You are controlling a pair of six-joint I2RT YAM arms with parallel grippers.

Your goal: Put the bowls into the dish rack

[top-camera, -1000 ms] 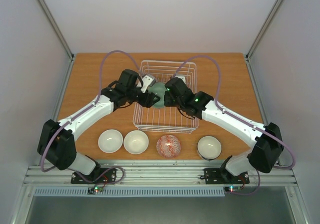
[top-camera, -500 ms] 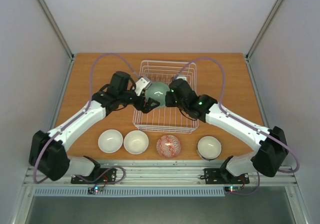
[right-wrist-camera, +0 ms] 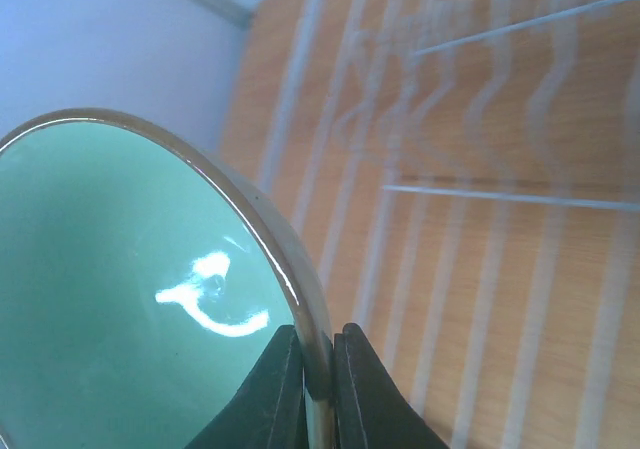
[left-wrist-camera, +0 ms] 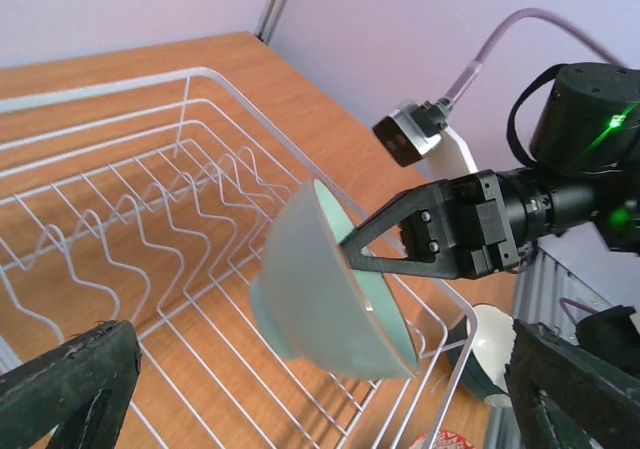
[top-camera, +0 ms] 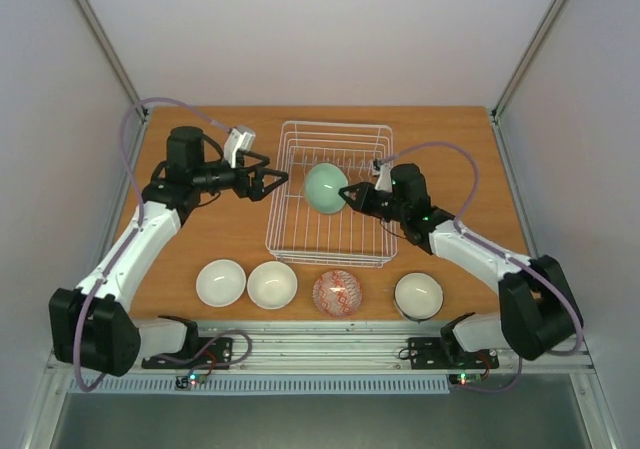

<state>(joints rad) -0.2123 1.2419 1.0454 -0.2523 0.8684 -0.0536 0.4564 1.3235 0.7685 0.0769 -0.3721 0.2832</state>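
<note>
Wooden table, pale walls, metal corner posts. Right claw pinches green bowl rim over white rack. Left claw spread, beside rack.

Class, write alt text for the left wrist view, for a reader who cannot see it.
The right end effector pinches the rim of a pale green bowl, holding it tilted over a white wire dish rack. The left end effector's open fingers frame the bottom corners.
</note>
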